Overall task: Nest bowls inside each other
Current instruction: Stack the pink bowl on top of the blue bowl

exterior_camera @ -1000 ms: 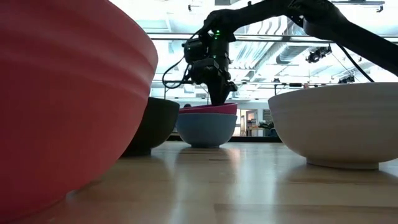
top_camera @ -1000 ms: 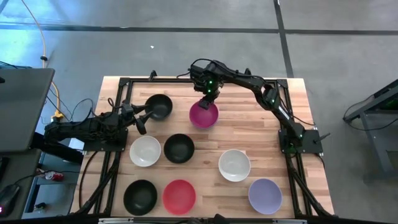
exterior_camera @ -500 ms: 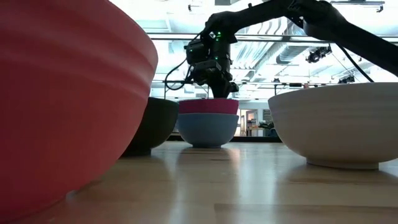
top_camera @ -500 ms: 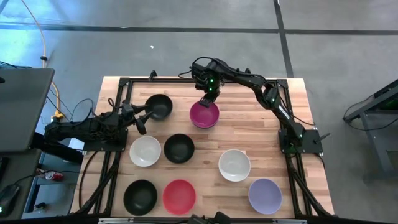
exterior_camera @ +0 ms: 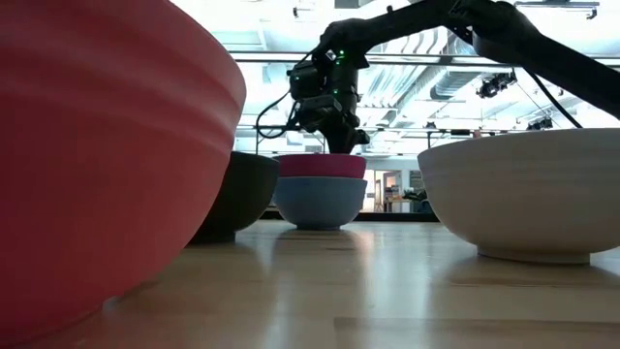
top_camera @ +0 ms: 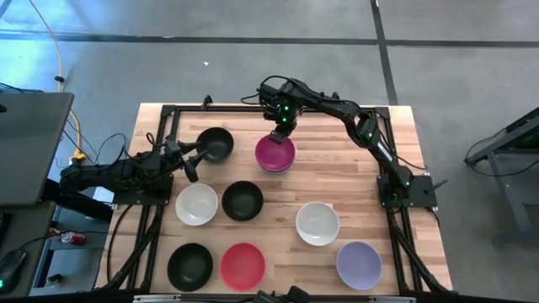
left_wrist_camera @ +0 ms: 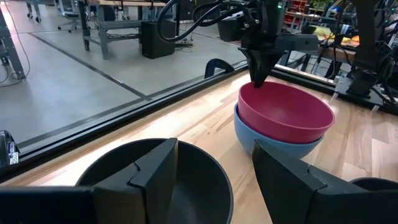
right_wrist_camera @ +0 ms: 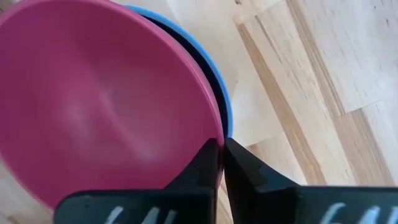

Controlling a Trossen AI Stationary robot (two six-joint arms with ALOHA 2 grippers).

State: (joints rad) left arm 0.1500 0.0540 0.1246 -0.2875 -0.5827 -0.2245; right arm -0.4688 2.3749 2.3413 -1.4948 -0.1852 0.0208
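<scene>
The magenta bowl (top_camera: 275,154) is seated in the blue bowl (left_wrist_camera: 273,142) at the far middle of the surface (top_camera: 337,181). Its far rim is pinched by the right hand (top_camera: 279,133), fingers pressed together. The left hand (top_camera: 190,158) is spread beside a black bowl (top_camera: 216,144). Counted: three black, two white, one each magenta, blue, red, lavender.

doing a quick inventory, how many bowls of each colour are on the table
black bowls: 3
white bowls: 2
magenta bowl: 1
blue bowl, under the magenta one: 1
red bowl: 1
lavender bowl: 1
total: 9
</scene>
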